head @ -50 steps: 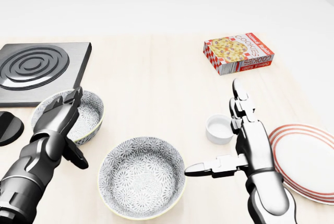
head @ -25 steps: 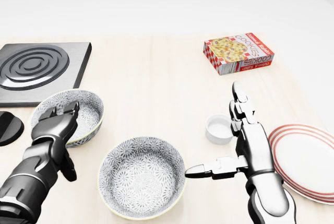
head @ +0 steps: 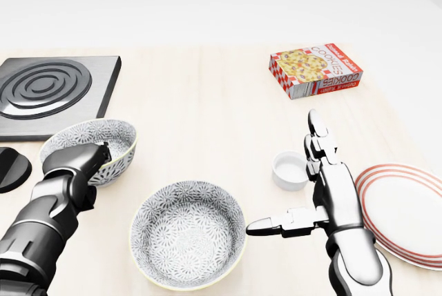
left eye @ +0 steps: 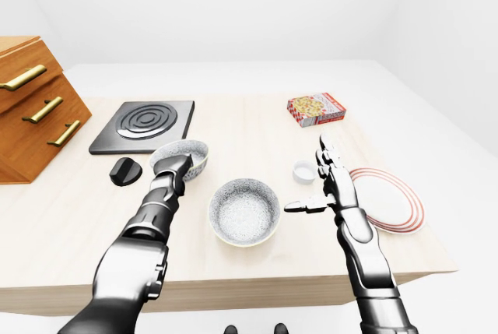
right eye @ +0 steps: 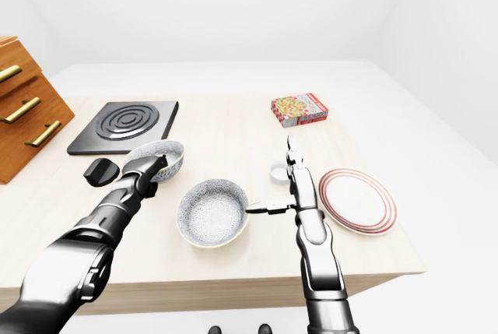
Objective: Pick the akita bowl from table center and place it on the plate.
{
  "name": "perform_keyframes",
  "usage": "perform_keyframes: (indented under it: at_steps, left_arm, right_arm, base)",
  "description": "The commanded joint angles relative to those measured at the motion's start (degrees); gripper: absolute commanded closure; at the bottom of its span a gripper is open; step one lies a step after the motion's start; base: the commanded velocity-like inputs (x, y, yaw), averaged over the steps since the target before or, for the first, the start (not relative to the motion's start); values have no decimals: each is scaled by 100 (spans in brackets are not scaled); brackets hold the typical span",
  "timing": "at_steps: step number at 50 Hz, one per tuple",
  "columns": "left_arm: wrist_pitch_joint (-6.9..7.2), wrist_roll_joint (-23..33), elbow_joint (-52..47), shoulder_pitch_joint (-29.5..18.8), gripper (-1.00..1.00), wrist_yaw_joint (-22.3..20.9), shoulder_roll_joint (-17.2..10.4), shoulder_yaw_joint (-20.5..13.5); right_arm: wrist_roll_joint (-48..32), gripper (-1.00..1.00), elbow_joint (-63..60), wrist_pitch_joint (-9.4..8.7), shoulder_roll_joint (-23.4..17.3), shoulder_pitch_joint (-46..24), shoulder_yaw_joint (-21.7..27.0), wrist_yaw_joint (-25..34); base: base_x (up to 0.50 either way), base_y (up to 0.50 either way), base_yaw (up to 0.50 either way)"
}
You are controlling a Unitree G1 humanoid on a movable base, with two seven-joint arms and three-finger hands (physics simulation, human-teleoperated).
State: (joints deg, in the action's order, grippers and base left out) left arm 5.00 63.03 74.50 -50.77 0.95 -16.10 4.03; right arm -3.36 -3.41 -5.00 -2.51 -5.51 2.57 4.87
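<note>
Two grey-patterned bowls stand on the light wooden table. The larger one (head: 188, 232) is at the bottom centre of the head view. The other bowl (head: 93, 145) is at the left, slightly tilted. My left hand (head: 81, 161) is curled at that left bowl's near rim, with fingers hooked over the edge. My right hand (head: 290, 199) is open just right of the centre bowl, with its thumb pointing at the rim and not touching it. Its other fingers point up the view. The white plate with red rings (head: 407, 213) lies at the right edge.
A small white cup (head: 290, 170) stands beside my right hand, between the centre bowl and the plate. A cookie box (head: 315, 70) lies at upper right. A black hob plate (head: 52, 92) and a black knob (head: 10, 168) are at the left. Wooden drawers (left eye: 31, 108) stand farther left.
My left hand dropped from open above the left bowl and curled its fingers onto the near rim. That bowl tipped slightly. My right hand barely moved.
</note>
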Motion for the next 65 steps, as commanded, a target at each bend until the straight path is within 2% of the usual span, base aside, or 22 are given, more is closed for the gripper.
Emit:
perform_keyframes:
  at_steps: [1, 5, 9, 10, 14, 16, 17, 18, 19, 21, 23, 25, 32, 35, 42, 50, 53, 56, 57, 61, 65]
  left_arm:
    - [0, -72, 0, 73, 100, -237, 27, -30]
    - [0, -97, -1, 86, 100, -324, 9, -18]
    - [-104, -115, 0, 92, 100, -307, -3, -23]
    - [-125, -55, -11, 98, 100, -117, -9, 14]
    - [-277, -92, -6, 108, 100, 78, -19, -28]
    - [-333, -18, -14, 114, 100, 331, -30, 18]
    - [-401, 27, -345, 269, 100, 231, -167, 43]
    - [-282, 11, -1861, 991, 100, -450, -444, -47]
    - [0, 127, -3694, 1747, 100, -1454, -599, -198]
    - [0, 358, -4972, 2372, 100, -2043, -468, -461]
    - [0, 551, -5825, 2790, 100, -2380, -335, -639]
    - [0, 620, -6135, 2924, 100, -2524, -246, -767]
    - [-214, 689, -7626, 3508, 100, -3088, -39, -1028]
    - [-325, 675, -7942, 3582, 100, -3214, -7, -1107]
    - [-450, 620, -8529, 3520, 100, -3565, 1, -1221]
    - [-653, 685, -8511, 3383, 100, -3633, 106, -1062]
    - [-755, 750, -8400, 3315, 100, -3639, 162, -947]
    - [-836, 820, -8247, 3194, 100, -3614, 251, -818]
    - [-842, 819, -8285, 3206, 100, -3651, 302, -779]
    - [-923, 902, -8466, 3296, 100, -3823, 475, -607]
    - [-1000, 949, -8439, 3267, 100, -3929, 591, -480]
  right_arm:
    - [3, -100, -4, 0, -3, -6, 9, 4]
    - [10, -100, -36, 0, -8, 13, 17, 11]
    - [14, -100, -48, 0, -13, 60, 28, 21]
    - [16, -100, -60, 0, -11, 79, 25, 28]
    - [7, -100, -83, 0, -7, 86, 22, 28]
    - [-6, -100, -107, 0, 0, 83, 9, 20]
    - [-11, -100, -114, 0, 2, 82, 6, 19]
    - [-15, -100, -121, 0, 3, 80, 3, 17]
    - [-18, -100, -129, 0, 5, 72, 1, 13]
    - [-27, -100, -131, 0, 7, 54, -3, 5]
    - [-35, -100, -135, 0, 10, 55, -12, 3]
    - [-46, -100, -145, 0, 10, 63, -19, 3]
    - [-66, -100, -183, 0, 13, 110, -19, 7]
    - [-90, -100, -176, 0, 15, 128, -32, 12]
    - [-379, -100, -270, 0, -58, 156, -57, 30]
    - [-1237, -100, -921, 0, -247, -140, -112, 412]
    - [-1819, -100, -1240, 0, -376, -266, -222, 789]
    - [-2174, -100, -1709, 0, -479, -334, -181, 1414]
    - [-2256, -100, -1941, 0, -599, -132, -136, 1742]
    - [-2768, -100, -2049, 0, -689, -339, -36, 2413]
    - [-3331, -100, -1814, 0, -847, -475, -2, 2737]
  base:
    - [0, 0, 0]
    - [0, 0, 0]
    - [0, 0, 0]
    - [-1, 0, 0]
    - [0, 0, 0]
    - [0, 0, 0]
    - [0, 0, 0]
    - [0, 0, 0]
    - [0, 0, 0]
    - [0, 0, 0]
    - [0, 0, 0]
    - [0, 0, 0]
    - [0, 0, 0]
    - [0, 0, 0]
    - [0, 0, 0]
    - [0, 0, 0]
    - [0, 0, 0]
    - [0, 0, 0]
    - [0, 0, 0]
    - [0, 0, 0]
    - [0, 0, 0]
